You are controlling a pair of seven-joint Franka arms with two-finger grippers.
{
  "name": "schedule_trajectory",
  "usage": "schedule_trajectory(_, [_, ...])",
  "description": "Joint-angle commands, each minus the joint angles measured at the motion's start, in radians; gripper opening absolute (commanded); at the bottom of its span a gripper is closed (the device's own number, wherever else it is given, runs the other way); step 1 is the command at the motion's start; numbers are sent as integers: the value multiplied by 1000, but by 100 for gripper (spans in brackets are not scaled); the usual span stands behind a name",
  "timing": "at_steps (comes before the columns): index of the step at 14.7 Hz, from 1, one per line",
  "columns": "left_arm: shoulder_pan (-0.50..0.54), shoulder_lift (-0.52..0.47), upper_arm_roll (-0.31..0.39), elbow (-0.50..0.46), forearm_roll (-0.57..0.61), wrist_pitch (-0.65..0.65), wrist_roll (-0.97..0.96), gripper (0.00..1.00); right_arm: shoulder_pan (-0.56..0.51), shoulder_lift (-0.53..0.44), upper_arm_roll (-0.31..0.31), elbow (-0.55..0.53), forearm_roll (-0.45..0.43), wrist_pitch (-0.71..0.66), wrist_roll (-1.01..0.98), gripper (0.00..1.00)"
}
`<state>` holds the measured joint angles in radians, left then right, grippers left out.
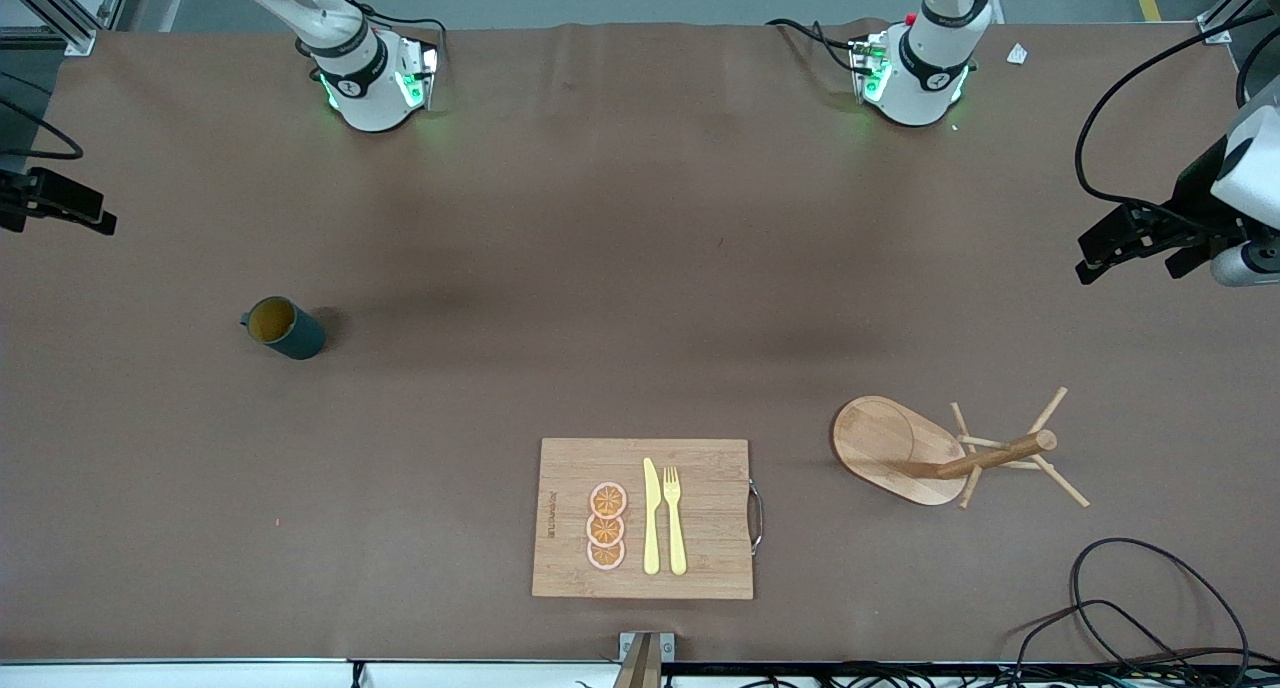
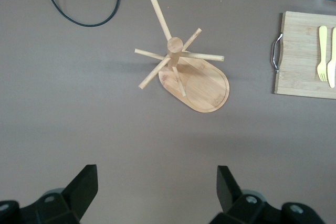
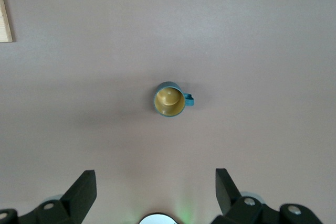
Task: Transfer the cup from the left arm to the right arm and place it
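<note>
The cup (image 1: 283, 328), a dark teal mug with a yellowish-brown inside, stands upright on the brown table toward the right arm's end. In the right wrist view the cup (image 3: 169, 99) shows from straight above, with its handle to one side. My right gripper (image 3: 156, 184) is open and empty, high over the table between its base and the cup; it shows at the edge of the front view (image 1: 55, 213). My left gripper (image 2: 157, 182) is open and empty, high over bare table by the wooden peg rack (image 2: 181, 72), and also shows in the front view (image 1: 1135, 258).
The wooden peg rack (image 1: 940, 453) stands toward the left arm's end. A wooden cutting board (image 1: 700, 568) with a yellow knife (image 1: 651, 518), a yellow fork (image 1: 675, 518) and orange slices (image 1: 606, 526) lies near the front camera. Black cables (image 1: 1130, 608) lie by that corner.
</note>
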<state>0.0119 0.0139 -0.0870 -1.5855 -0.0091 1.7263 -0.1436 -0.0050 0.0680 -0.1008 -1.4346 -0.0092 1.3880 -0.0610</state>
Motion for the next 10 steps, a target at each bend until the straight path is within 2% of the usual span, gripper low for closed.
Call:
schedule_trajectory(1, [3, -15, -4, -11, 11, 9, 9, 100, -1, 15, 13, 22, 0, -40, 21, 100])
schedule_trajectory(10, [3, -15, -4, -7, 18, 9, 12, 100, 10, -105, 16, -46, 0, -67, 17, 100])
